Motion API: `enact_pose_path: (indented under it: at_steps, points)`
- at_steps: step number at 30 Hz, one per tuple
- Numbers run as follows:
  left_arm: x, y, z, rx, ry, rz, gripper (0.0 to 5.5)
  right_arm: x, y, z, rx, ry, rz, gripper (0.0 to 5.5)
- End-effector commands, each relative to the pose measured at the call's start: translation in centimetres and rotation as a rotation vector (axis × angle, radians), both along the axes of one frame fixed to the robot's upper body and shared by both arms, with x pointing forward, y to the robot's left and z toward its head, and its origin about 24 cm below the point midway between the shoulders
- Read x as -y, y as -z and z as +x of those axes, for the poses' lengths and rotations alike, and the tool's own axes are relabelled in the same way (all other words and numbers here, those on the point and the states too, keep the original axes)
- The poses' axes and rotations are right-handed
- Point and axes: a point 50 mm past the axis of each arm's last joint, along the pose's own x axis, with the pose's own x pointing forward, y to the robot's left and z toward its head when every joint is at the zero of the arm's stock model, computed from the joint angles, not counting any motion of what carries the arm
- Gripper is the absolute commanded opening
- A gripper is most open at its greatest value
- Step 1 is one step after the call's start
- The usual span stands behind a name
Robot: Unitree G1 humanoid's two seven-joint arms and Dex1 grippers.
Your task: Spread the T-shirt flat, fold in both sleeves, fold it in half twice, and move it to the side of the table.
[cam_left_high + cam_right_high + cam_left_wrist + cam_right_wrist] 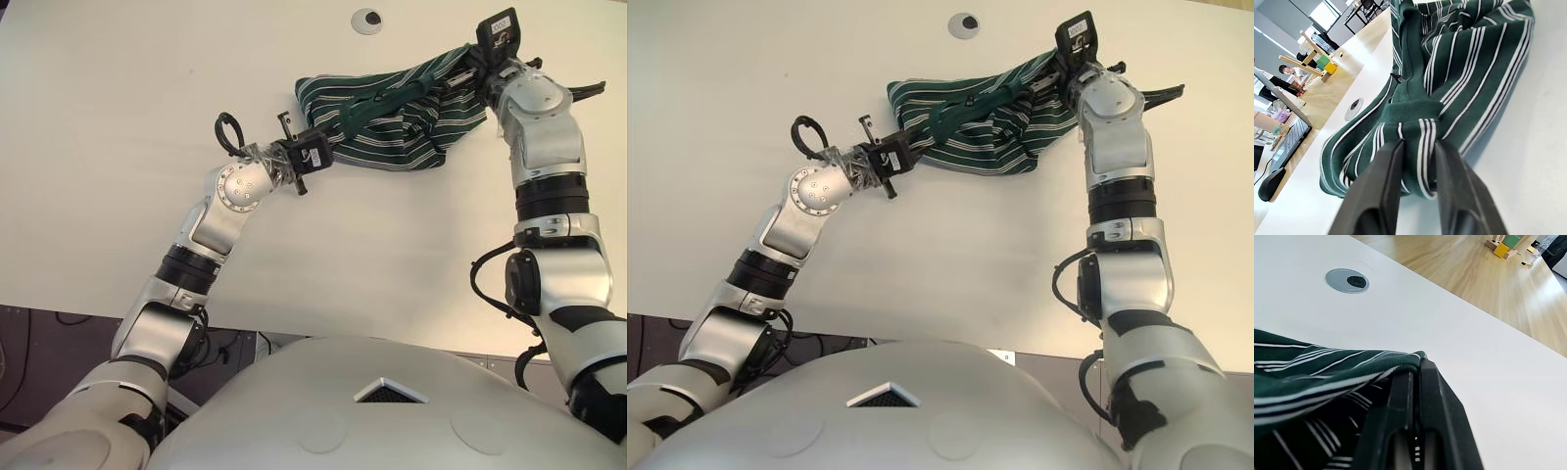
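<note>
Two fingers of left gripper: clenched on the T-shirt at its nearer left end.
Shirt: green striped, bunched, over the white worktop, far right.
Fingers of right gripper: pinching its far end.
Round grommet: beyond, apart.

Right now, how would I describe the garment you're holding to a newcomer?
On the white table, look toward the far side, just nearer than the round grey cable port. The dark green T-shirt with thin white stripes is bunched between the left jaws and right jaws, both shut on it; it is the only cloth there.
</note>
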Motion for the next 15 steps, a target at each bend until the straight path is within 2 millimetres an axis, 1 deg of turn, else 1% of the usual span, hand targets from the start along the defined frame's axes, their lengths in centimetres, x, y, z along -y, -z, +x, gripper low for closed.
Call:
enact_pose_path:
  at_steps: [1, 3, 7, 8, 9, 10, 11, 13, 15]
  points:
    - [-0.2, -0.6, 0.5, 0.033, -0.001, 0.008, 0.22, -0.5, -0.3, 0.3, 0.015, -0.011, 0.017, 0.00]
    - [-0.2, -0.7, 0.6, 0.037, -0.002, 0.006, 0.03, -0.5, -0.3, 0.3, 0.016, -0.009, 0.017, 0.00]
    - [-0.3, -0.8, 0.8, 0.042, -0.004, 0.002, 0.03, -0.5, -0.5, 0.4, 0.021, -0.010, 0.019, 0.00]
    - [-0.3, -1.0, 1.0, 0.046, -0.005, -0.007, 0.03, -0.5, -0.7, 0.5, 0.031, -0.009, 0.024, 0.00]
    - [-0.3, -1.7, 1.4, 0.063, -0.014, -0.040, 0.03, -0.6, -1.3, 0.6, 0.066, -0.017, 0.042, 0.00]
    - [-0.4, -3.3, 2.4, 0.100, -0.033, -0.091, 0.03, -0.6, -2.7, 0.8, 0.131, -0.041, 0.071, 0.00]
    - [-0.7, -6.1, 4.1, 0.162, -0.058, -0.167, 0.03, -0.5, -4.7, 0.9, 0.233, -0.088, 0.098, 0.00]
    - [-1.3, -11.9, 7.0, 0.289, -0.086, -0.277, 0.03, -0.1, -8.2, 0.8, 0.398, -0.151, 0.128, 0.00]
    - [-1.2, -16.9, 9.2, 0.375, -0.068, -0.335, 0.03, 0.6, -10.9, 0.8, 0.520, -0.170, 0.136, 0.00]
